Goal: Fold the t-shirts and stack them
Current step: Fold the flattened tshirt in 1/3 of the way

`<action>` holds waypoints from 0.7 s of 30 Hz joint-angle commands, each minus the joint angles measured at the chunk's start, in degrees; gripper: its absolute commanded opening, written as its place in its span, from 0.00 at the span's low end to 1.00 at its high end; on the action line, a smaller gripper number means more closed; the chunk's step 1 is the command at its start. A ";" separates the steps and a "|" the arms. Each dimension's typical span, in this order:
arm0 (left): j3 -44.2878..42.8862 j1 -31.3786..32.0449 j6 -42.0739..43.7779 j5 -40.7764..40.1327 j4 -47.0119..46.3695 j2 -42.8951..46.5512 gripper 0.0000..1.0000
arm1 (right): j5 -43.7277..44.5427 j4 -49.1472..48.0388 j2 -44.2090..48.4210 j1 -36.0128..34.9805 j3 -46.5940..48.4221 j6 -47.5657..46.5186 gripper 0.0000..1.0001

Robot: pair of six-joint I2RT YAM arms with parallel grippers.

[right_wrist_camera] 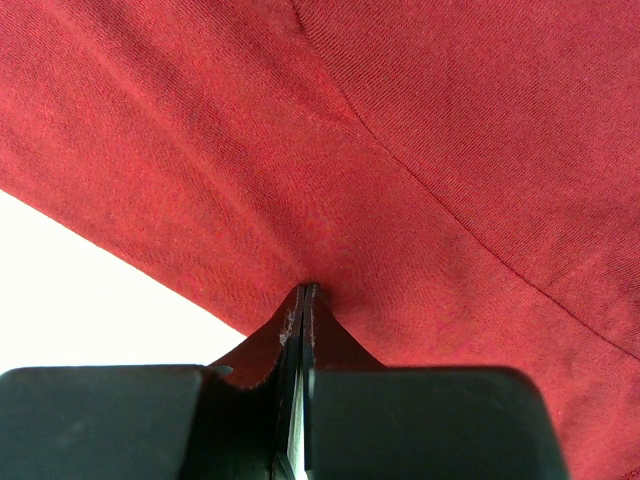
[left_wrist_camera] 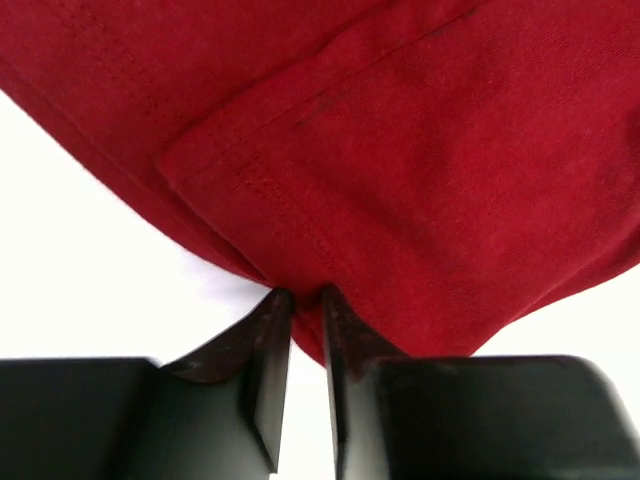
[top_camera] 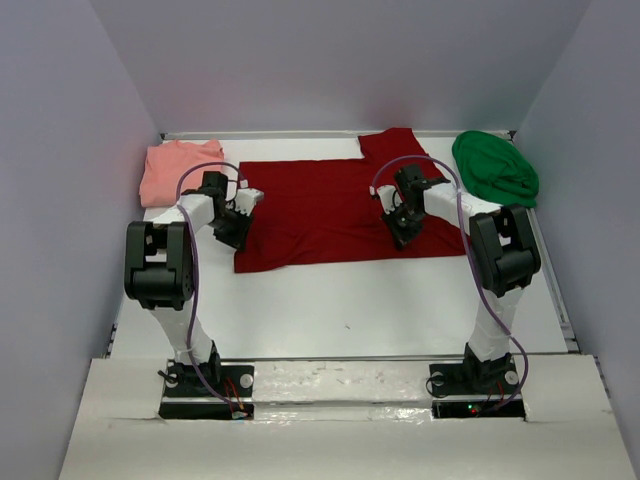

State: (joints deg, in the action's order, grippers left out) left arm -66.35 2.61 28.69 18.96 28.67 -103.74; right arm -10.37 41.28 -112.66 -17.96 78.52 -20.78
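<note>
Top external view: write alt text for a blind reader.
A dark red t-shirt lies spread on a white table, the left gripper and right gripper each pinching its cloth. A salmon-pink t-shirt sits far left, a bunched green t-shirt far right.

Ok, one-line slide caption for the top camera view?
Left gripper and right gripper pinch the dark red t-shirt spread mid-table; salmon-pink t-shirt far left, green t-shirt bunched far right.

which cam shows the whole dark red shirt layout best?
Top external: the dark red t-shirt lies spread across the table, nearly full outline visible. Both wrist views show only a close-up patch of its cloth.
</note>
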 commanded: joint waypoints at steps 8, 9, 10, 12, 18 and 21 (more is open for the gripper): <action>-0.98 1.52 0.67 -0.06 1.57 0.90 0.00 | 2.29 -2.43 -5.46 0.55 -2.14 -1.11 0.00; -0.98 1.61 0.84 -0.59 1.66 1.26 0.00 | 2.37 -2.43 -5.38 0.55 -2.14 -1.11 0.00; -0.89 1.69 0.76 -1.11 1.48 2.05 0.00 | 2.37 -2.43 -5.46 0.55 -2.14 -1.11 0.00; -0.98 1.78 1.37 -1.91 1.83 2.75 0.00 | 2.37 -2.43 -5.46 0.55 -2.14 -1.11 0.00; -2.29 2.22 2.42 -4.98 4.03 4.60 0.00 | 2.37 -2.34 -5.55 0.55 -1.97 -1.20 0.00; -2.91 2.22 3.30 -6.83 4.91 5.48 0.00 | 2.37 -2.25 -5.64 0.55 -1.88 -1.11 0.00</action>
State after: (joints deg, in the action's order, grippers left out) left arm -66.70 4.54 30.28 14.81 30.30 -102.39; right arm -10.37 41.58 -112.88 -17.96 78.83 -20.78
